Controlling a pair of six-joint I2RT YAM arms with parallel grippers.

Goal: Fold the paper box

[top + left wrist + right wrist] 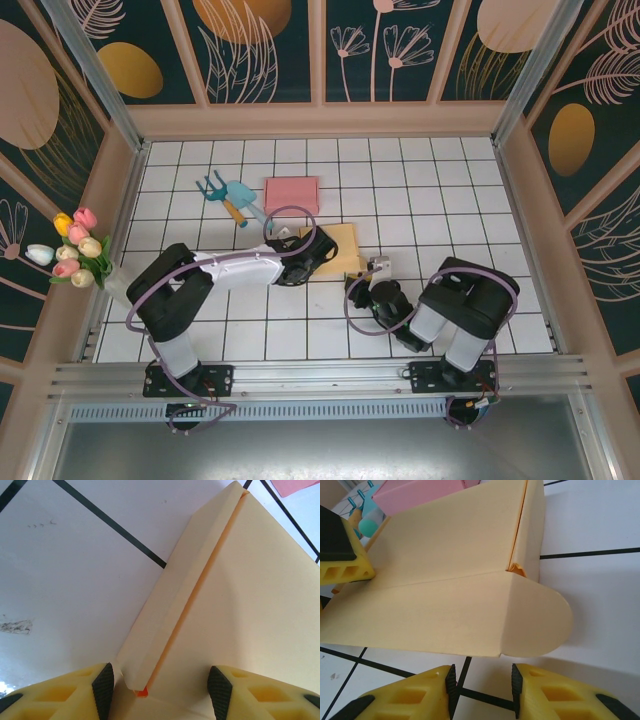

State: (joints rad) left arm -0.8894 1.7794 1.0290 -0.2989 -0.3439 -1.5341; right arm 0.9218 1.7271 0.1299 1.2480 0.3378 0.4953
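You have the paper box [347, 250] lying flat on the white tiled worktop [430, 190], about midway between your two arms. Your left hand [161, 686] is at the box's left side with its fingers apart. One black pad [103, 687] is just outside the raised side wall [175, 610] of the box and the other is over the flat panel, so the end of the wall stands between them and they do not squeeze it. Your right hand [482, 686] is low over the worktop, just in front of the box's near right corner, where a rounded flap [540, 620] sticks out. Its fingers are a little apart, with only bare worktop between them, and they do not touch the flap. Behind the box lies a flat pink pack [291, 194], and behind the box to the left lie teal garden tools [230, 198]. Far to the left of the box a bunch of tulips [78, 247] stands at the worktop's edge.
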